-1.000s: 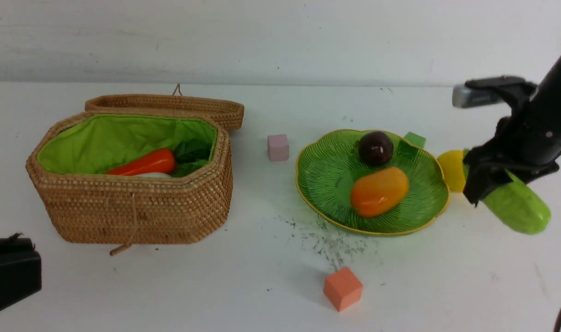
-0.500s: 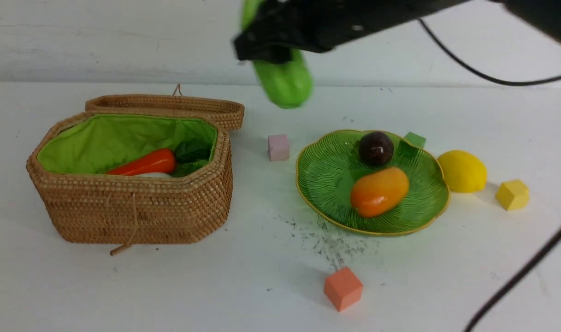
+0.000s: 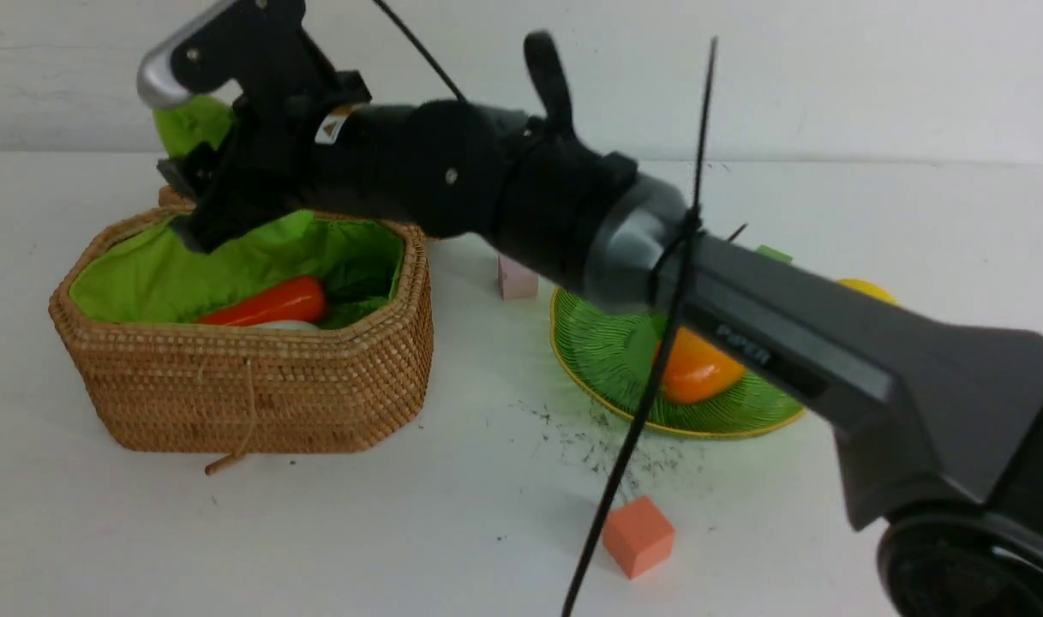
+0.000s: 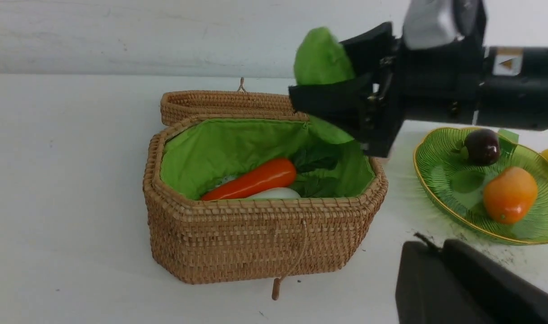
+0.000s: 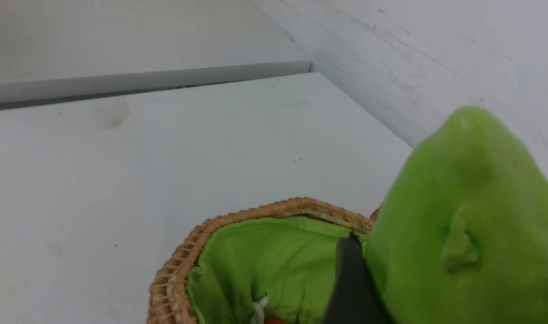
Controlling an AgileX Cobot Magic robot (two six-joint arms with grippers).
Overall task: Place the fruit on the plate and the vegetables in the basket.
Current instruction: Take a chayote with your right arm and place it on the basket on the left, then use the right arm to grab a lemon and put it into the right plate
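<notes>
My right gripper (image 3: 202, 184) is shut on the bumpy light-green gourd (image 3: 182, 124) and holds it above the back of the open basket (image 3: 247, 403). The gourd (image 5: 463, 225) fills the right wrist view beside one dark finger (image 5: 350, 279). An orange carrot (image 4: 255, 177) and a white radish (image 4: 274, 193) lie on the basket's green lining. The green plate (image 4: 440, 180) carries the mango (image 4: 510, 193) and the mangosteen (image 4: 481, 146). The lemon (image 3: 868, 290) sits on the table beyond the plate. My left gripper (image 4: 436, 245) is shut and empty, high above the table.
The wicker lid (image 4: 224, 101) lies open behind the basket. A pink cube (image 3: 514, 283), a green cube (image 3: 774, 253) and an orange cube (image 3: 638, 536) stand around the plate. My right arm and its black cable (image 3: 650, 386) cross over the plate.
My right arm has swung from right of the plate, across the table, to above the basket, carrying the gourd. The left gripper has moved out of the front view.
</notes>
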